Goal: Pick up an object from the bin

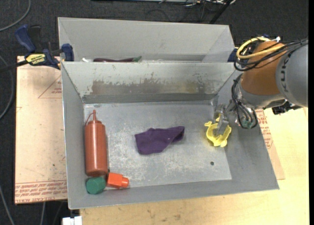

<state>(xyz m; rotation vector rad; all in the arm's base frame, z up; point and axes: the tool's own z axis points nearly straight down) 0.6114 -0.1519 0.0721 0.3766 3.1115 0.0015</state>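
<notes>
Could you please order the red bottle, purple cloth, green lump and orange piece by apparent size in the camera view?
Largest: red bottle
purple cloth, nearly as large
green lump and orange piece, about alike

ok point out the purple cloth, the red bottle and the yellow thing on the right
purple cloth (158,140), camera view, middle of the crumpled fabric
red bottle (95,148), camera view, middle of its body
yellow thing (217,137), camera view, its lower part
</notes>
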